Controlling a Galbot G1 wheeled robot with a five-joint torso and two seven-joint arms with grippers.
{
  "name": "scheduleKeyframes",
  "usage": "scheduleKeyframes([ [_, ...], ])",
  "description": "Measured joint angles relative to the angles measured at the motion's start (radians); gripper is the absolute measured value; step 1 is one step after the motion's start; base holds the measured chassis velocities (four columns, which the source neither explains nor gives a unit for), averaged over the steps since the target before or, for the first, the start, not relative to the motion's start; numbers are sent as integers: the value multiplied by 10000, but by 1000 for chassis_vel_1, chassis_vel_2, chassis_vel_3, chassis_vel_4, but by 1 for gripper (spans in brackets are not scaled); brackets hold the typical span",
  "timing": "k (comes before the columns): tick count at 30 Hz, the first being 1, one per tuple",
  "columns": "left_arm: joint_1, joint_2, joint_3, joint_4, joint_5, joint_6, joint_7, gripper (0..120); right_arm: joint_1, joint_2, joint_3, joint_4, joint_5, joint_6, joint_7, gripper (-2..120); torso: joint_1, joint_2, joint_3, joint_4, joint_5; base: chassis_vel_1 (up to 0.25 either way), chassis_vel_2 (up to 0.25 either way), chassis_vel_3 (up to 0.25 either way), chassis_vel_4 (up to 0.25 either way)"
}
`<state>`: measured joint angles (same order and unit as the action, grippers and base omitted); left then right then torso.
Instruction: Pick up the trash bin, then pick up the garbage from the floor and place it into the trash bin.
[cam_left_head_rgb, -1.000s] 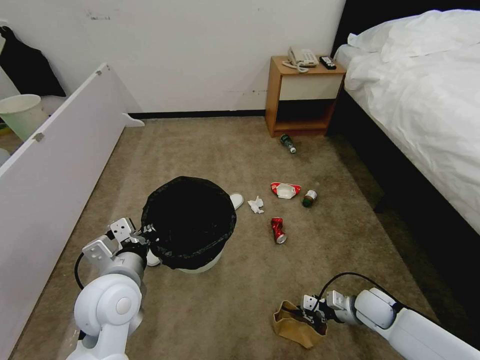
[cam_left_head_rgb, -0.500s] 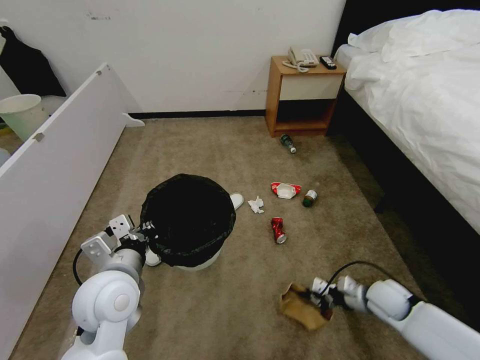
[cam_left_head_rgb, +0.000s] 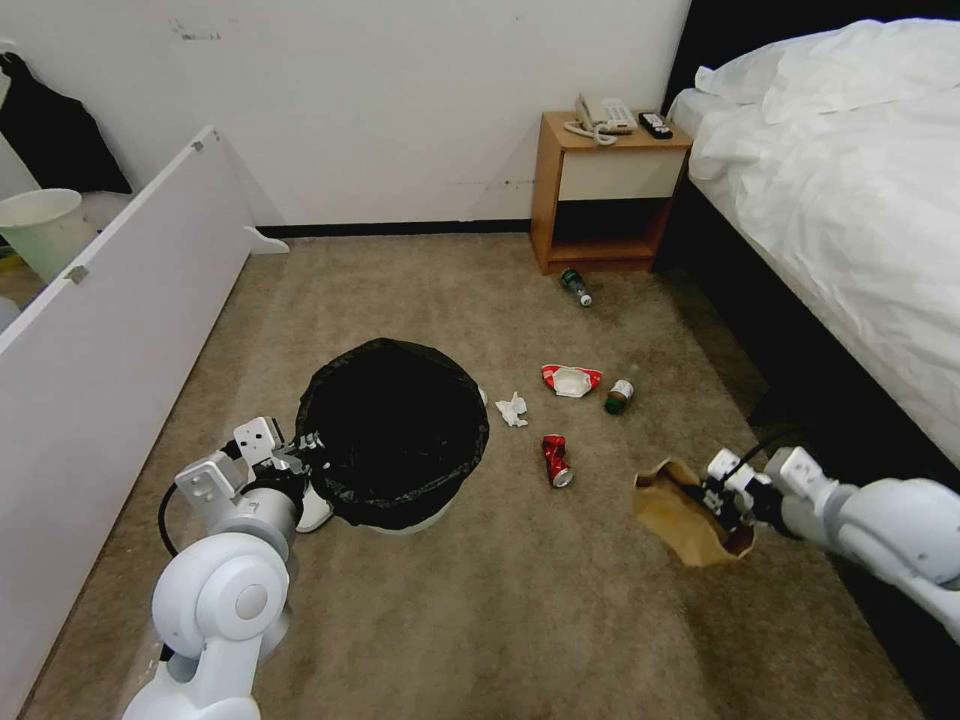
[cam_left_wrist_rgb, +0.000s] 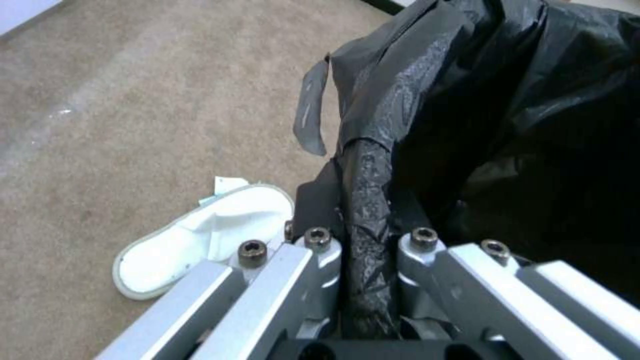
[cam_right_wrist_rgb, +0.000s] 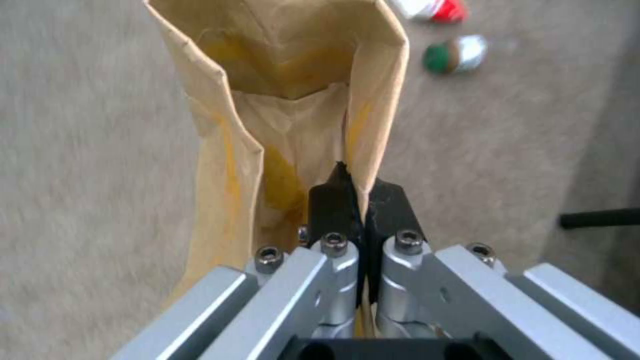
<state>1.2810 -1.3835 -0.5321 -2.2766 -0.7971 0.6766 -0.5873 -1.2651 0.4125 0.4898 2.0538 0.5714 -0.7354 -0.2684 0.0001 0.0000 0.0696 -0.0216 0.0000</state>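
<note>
The trash bin (cam_left_head_rgb: 392, 430), white with a black bag over its rim, is at centre left of the carpet. My left gripper (cam_left_head_rgb: 300, 450) is shut on its left rim, and the pinched bag fold (cam_left_wrist_rgb: 363, 200) runs between the jaws. A white slipper (cam_left_wrist_rgb: 200, 240) lies beside the bin. My right gripper (cam_left_head_rgb: 722, 497) is shut on the edge of the brown paper bag (cam_left_head_rgb: 680, 515), held off the floor at the right with its mouth (cam_right_wrist_rgb: 287, 100) open. On the carpet lie a crushed red can (cam_left_head_rgb: 555, 460), a tissue (cam_left_head_rgb: 512, 408), a red-white wrapper (cam_left_head_rgb: 571, 379) and two bottles (cam_left_head_rgb: 619, 396) (cam_left_head_rgb: 575, 285).
A wooden nightstand (cam_left_head_rgb: 605, 195) with a telephone and a remote stands against the far wall. The bed (cam_left_head_rgb: 840, 200) runs along the right side. A white panel (cam_left_head_rgb: 100, 340) walls off the left, with an unlined bucket (cam_left_head_rgb: 40, 230) behind it.
My right gripper has lifted the paper bag off the floor and carried it up and to the right. The left arm has shifted the bin slightly to the right.
</note>
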Motion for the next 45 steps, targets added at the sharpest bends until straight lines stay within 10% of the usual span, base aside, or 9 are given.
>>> scheduleKeyframes([
  [10, -136, 701, 288, 294, 238, 287, 581, 4, 91, -713, 1139, 1169, 1588, -133, 833, 0, 0, 0, 0, -2, -1, 0, 0, 0, 0],
  [24, -993, 1876, 2400, 1937, 364, 40, 1165, 4, 272, -1354, 3467, 2184, 3434, -37, 538, 0, 0, 0, 0, -2, -1, 0, 0, 0, 0],
  [45, -1000, 1673, 3787, 1594, -361, -195, 1143, 4, 449, -1290, 3374, 3021, 3895, 934, -216, 0, 0, 0, 0, -2, 0, 0, 0, 0, 0],
])
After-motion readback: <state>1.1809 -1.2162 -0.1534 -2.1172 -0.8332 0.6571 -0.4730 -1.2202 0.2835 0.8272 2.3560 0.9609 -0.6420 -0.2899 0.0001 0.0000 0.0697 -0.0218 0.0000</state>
